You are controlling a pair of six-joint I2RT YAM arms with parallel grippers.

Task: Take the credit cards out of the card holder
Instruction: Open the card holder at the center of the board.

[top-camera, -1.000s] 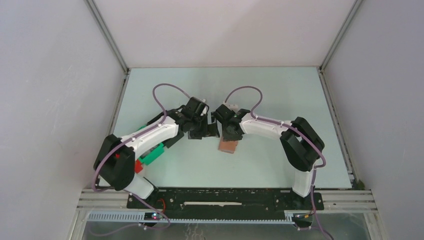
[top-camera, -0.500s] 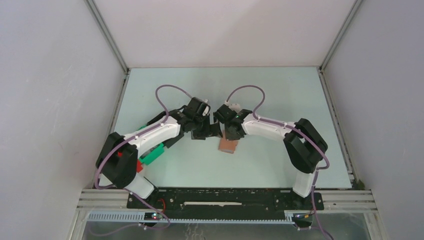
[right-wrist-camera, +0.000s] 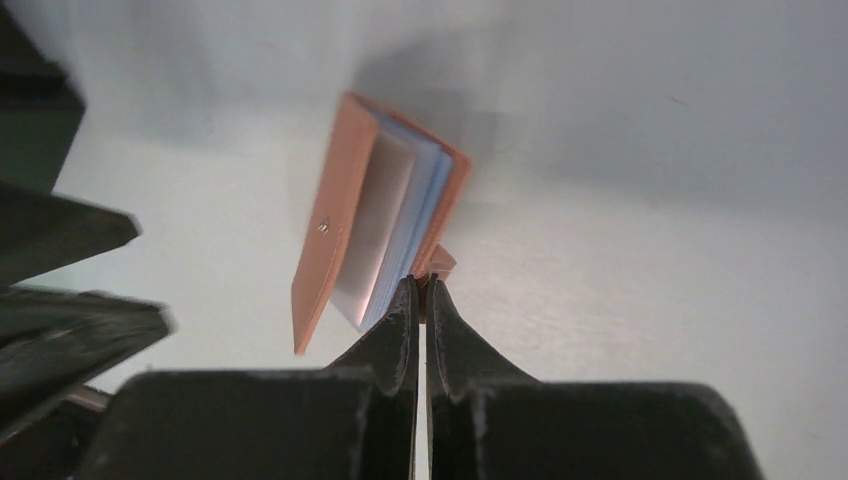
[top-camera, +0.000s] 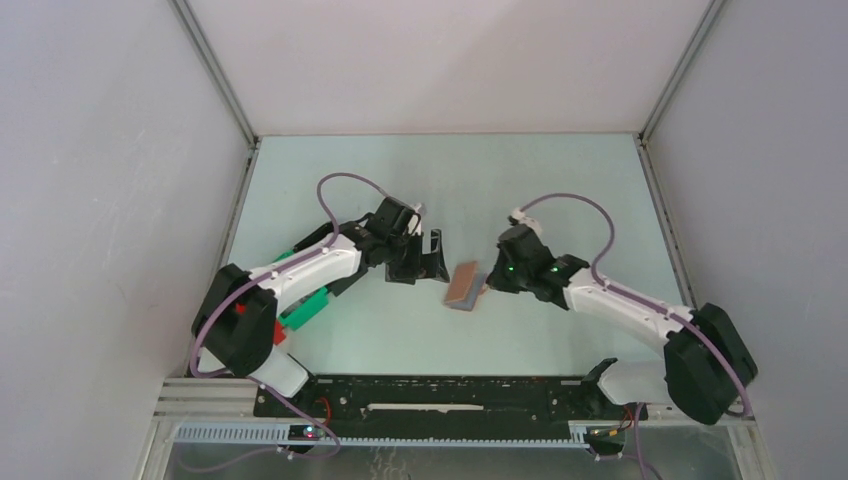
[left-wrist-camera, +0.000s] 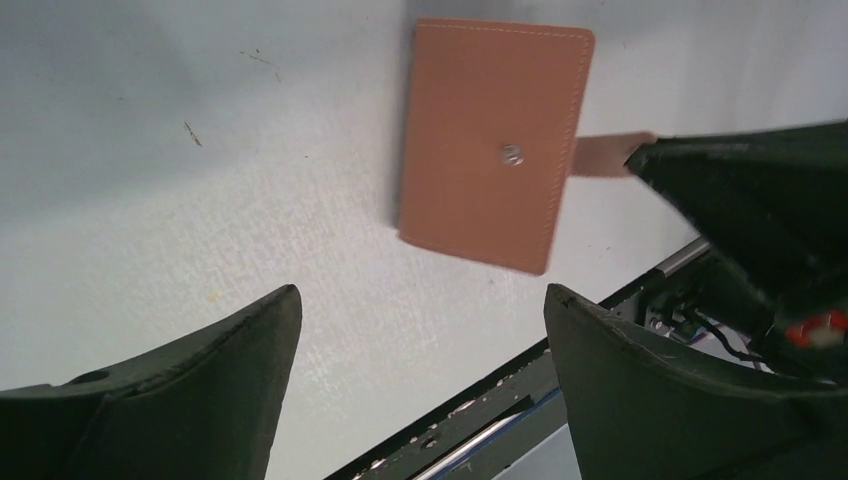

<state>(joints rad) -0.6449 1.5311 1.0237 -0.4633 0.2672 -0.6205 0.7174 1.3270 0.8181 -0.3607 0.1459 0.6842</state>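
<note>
The tan-brown card holder (top-camera: 463, 287) lies mid-table with its right edge raised. In the left wrist view it (left-wrist-camera: 490, 140) shows its snap and its closing tab (left-wrist-camera: 605, 155). In the right wrist view it (right-wrist-camera: 335, 215) gapes slightly, with pale blue-grey layers (right-wrist-camera: 405, 225) between its halves; I cannot tell cards from panels. My right gripper (top-camera: 489, 283) is shut on the tab (right-wrist-camera: 441, 262), fingertips pinched together (right-wrist-camera: 421, 287). My left gripper (top-camera: 428, 260) is open and empty, just left of the holder, and the holder lies beyond its spread fingers (left-wrist-camera: 420, 300).
Green (top-camera: 305, 308) and red (top-camera: 276, 333) bins sit under the left arm near the front left. The black front rail (top-camera: 450, 395) runs along the near edge. The left gripper's dark fingers (right-wrist-camera: 60, 250) show at the left of the right wrist view.
The right arm has swung out to the right and now holds the holder's tab from the right side. The holder has tilted and shifted slightly. The left gripper has barely moved.
</note>
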